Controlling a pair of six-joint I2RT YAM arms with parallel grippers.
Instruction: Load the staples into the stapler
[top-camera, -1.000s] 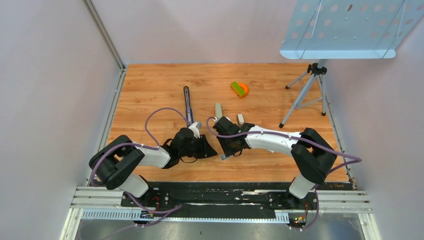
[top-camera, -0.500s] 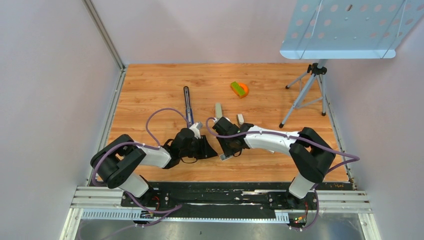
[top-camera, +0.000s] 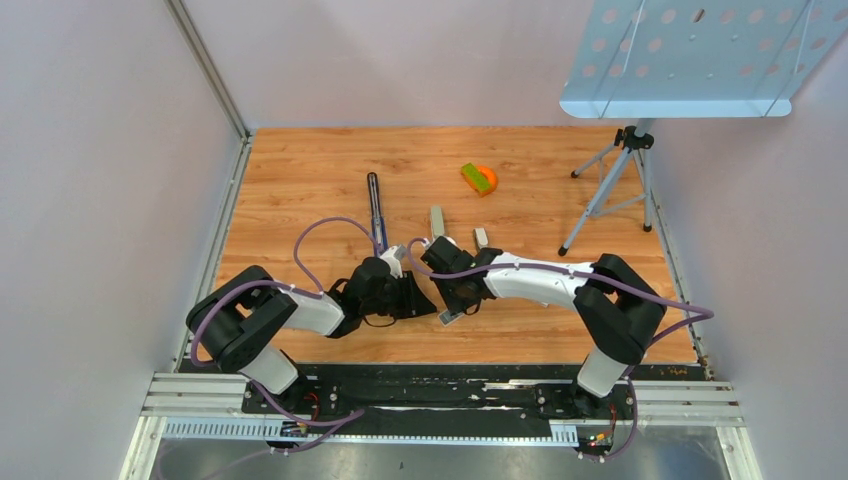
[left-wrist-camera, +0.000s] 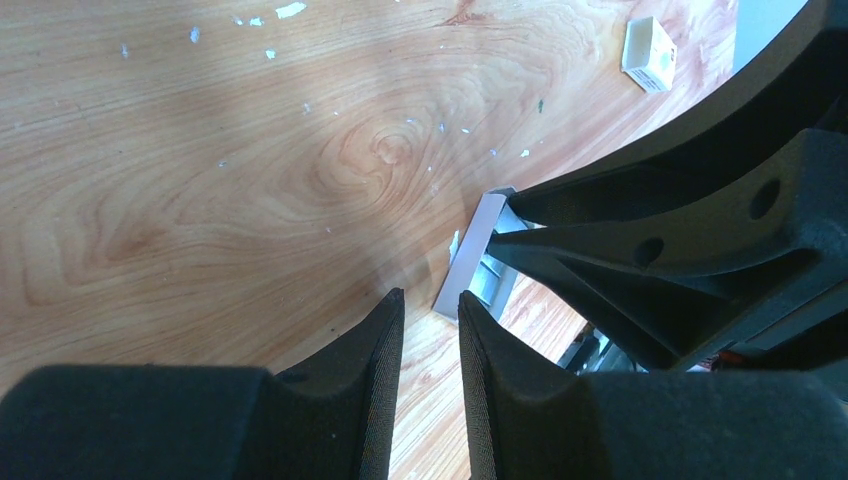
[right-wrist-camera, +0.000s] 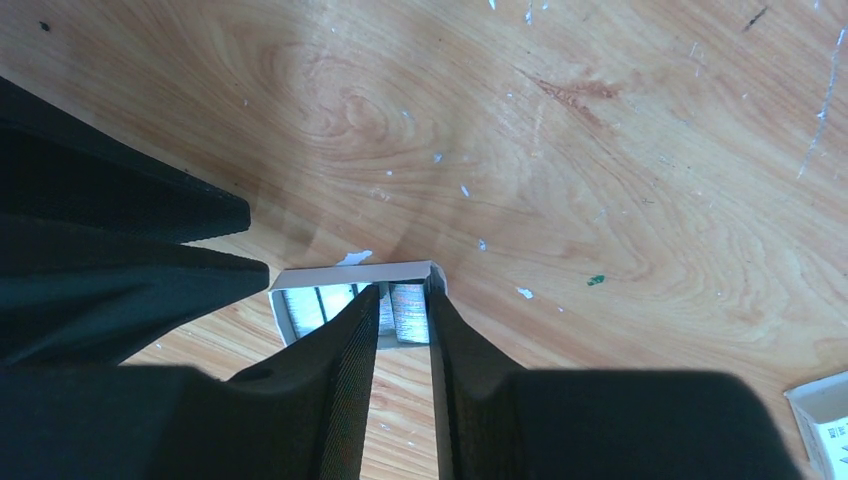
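A small white open box (right-wrist-camera: 350, 272) lies on the wooden floor and holds silvery ribbed staples (right-wrist-camera: 408, 300). My right gripper (right-wrist-camera: 402, 290) reaches into the box, and its narrow jaws sit on either side of a block of staples. In the top view the box (top-camera: 450, 317) lies under the right gripper (top-camera: 452, 308). My left gripper (left-wrist-camera: 430, 298) stands just short of the box's corner (left-wrist-camera: 470, 255), with its jaws a little apart and nothing between them. A long thin dark stapler (top-camera: 375, 203) lies beyond the left gripper (top-camera: 428, 300).
A grey oblong piece (top-camera: 437, 220) and a small white box (top-camera: 480, 237) lie behind the grippers. A green and orange object (top-camera: 479, 178) sits further back. A tripod stand (top-camera: 605, 190) with a perforated tray stands at the right. Walls close in both sides.
The right gripper has moved slightly down. The white box has moved only a little.
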